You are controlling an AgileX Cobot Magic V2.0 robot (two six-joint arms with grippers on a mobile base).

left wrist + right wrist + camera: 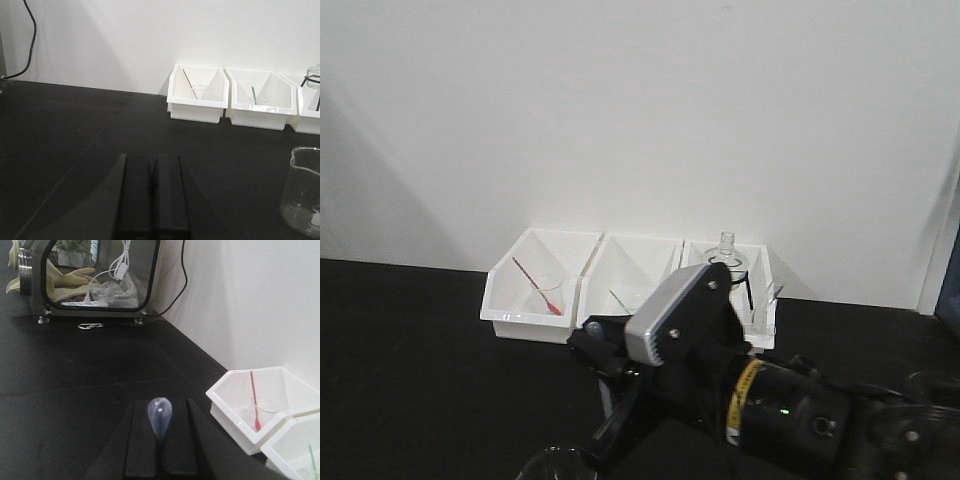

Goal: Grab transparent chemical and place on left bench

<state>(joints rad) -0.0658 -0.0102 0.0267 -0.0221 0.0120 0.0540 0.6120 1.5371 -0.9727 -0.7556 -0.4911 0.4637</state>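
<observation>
Bench (75, 380), matte black, carries white bins (255, 405). Right hand (161, 450), fingers pressed together, pinches the transparent chemical (159, 416), whose faintly bluish, teardrop-shaped bulb protrudes above them. Left hand (152, 195) is pressed together, empty.

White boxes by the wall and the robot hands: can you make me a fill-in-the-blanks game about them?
1. The number of white boxes along the wall is ____.
2. The dropper in the leftmost box is colored ____.
3. The right hand is shut on the clear dropper's ____.
4. The black bench has a clear glass ____ standing on it.

Answers: three; red; bulb; beaker
</observation>
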